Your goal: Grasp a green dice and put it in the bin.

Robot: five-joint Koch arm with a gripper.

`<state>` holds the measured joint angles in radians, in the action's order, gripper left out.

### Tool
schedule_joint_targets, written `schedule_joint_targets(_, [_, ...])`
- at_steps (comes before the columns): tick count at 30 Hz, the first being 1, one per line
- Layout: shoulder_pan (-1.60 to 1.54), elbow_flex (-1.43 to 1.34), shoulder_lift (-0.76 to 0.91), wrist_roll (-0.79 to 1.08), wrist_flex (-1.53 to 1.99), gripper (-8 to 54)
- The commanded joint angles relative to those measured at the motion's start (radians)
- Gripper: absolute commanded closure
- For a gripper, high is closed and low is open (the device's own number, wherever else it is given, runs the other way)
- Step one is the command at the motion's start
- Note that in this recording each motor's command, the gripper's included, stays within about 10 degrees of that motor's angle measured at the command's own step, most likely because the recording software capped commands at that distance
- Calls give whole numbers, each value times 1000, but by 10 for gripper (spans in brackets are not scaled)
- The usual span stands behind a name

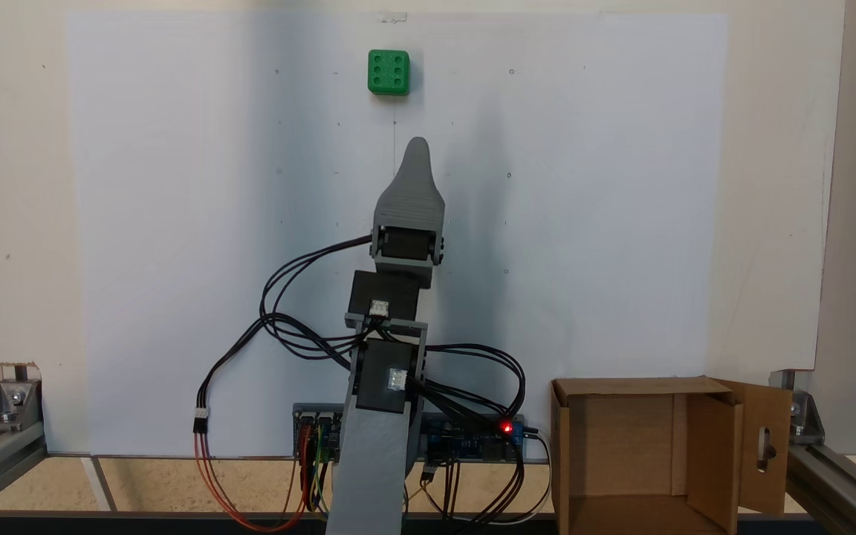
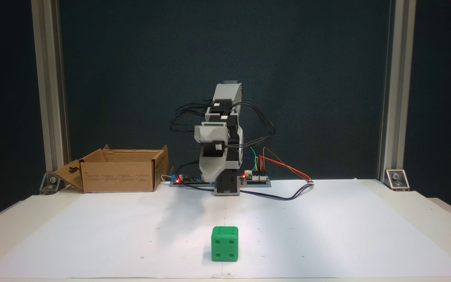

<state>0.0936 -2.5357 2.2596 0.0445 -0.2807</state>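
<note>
Your arm [image 1: 387, 349] is standing folded at the middle of the table's base edge, its upper links stacked above the base [image 2: 226, 184]. Your gripper [image 1: 417, 145] is pointing out toward the far edge in a fixed view and tipping downward [image 2: 210, 178] in the other. Only one grey tip is showing, so the jaws' state can't be judged.

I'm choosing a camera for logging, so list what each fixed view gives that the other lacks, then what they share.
From above, a fixed view gives the green dice's six-pip face, the bin's open inside, and the gripper pointing toward the dice across bare paper. From the front, a fixed view gives the dice's four-pip side, print on the bin's wall, and the gripper hanging above the table. Shared: dice, bin, folded arm, paper, a red board light.
</note>
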Motion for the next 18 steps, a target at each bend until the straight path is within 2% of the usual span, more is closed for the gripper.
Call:
schedule_joint_targets(1, [-34,130,104,37,161,33])
schedule_joint_targets(18, [-48,996,-431,-58,1215,29])
